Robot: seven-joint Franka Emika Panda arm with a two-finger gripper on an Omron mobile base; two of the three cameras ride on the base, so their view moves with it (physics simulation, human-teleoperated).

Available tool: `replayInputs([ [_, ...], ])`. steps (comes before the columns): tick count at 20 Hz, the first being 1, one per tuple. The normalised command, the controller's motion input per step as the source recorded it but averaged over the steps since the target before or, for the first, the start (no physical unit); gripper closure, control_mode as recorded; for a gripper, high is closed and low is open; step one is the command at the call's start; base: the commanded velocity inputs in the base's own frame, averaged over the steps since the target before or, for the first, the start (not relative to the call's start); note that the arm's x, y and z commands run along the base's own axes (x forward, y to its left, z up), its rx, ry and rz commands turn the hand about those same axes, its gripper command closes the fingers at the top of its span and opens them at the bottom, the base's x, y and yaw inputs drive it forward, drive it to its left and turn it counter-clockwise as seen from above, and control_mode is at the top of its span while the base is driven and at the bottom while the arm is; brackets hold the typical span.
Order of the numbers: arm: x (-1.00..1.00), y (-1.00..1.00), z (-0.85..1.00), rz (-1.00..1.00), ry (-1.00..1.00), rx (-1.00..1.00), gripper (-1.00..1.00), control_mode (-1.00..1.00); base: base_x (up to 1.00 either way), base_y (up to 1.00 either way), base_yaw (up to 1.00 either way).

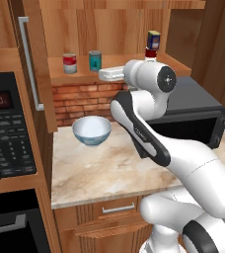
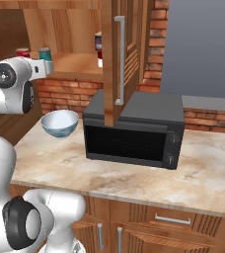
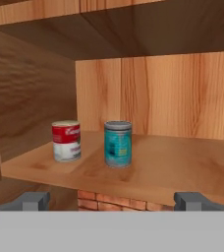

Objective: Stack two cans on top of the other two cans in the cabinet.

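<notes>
Two base views look forward-down from behind the arm, left and right, sharing bench (image 1: 109, 168) and cabinet (image 1: 104, 29); hand view faces the shelf (image 3: 173, 170) closely.

White bowl (image 1: 92, 130) on marble counter (image 1: 109, 173), black microwave (image 2: 134, 131)

On the plank shelf (image 3: 182, 170) of the light brown wood-grain cabinet (image 1: 109, 29) we see the red-and-white labelled silver can (image 3: 66, 141) left of the teal silver-rimmed can (image 3: 118, 143), apart. At the shelf's right, the yellow-labelled dark blue can (image 1: 153, 39) sits on the red-banded white can (image 1: 150, 53). Below, a white bowl (image 1: 92, 130) rests on the marble counter (image 1: 104, 173), left of the black microwave (image 2: 134, 131).
</notes>
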Motion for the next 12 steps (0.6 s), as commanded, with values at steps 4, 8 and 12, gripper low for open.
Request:
replayInputs([
  [4,0.18,0.0,0.0,0.0,0.0,0.0,-1.0,-1.0,0.0,0.0,0.0],
  [8,0.24,0.0,-0.01,0.0,0.0,0.0,-1.0,-1.0,0.0,0.0,0.0],
  [12,0.19,0.0,-0.02,0.0,0.0,0.0,-1.0,-1.0,0.0,0.0,0.0],
])
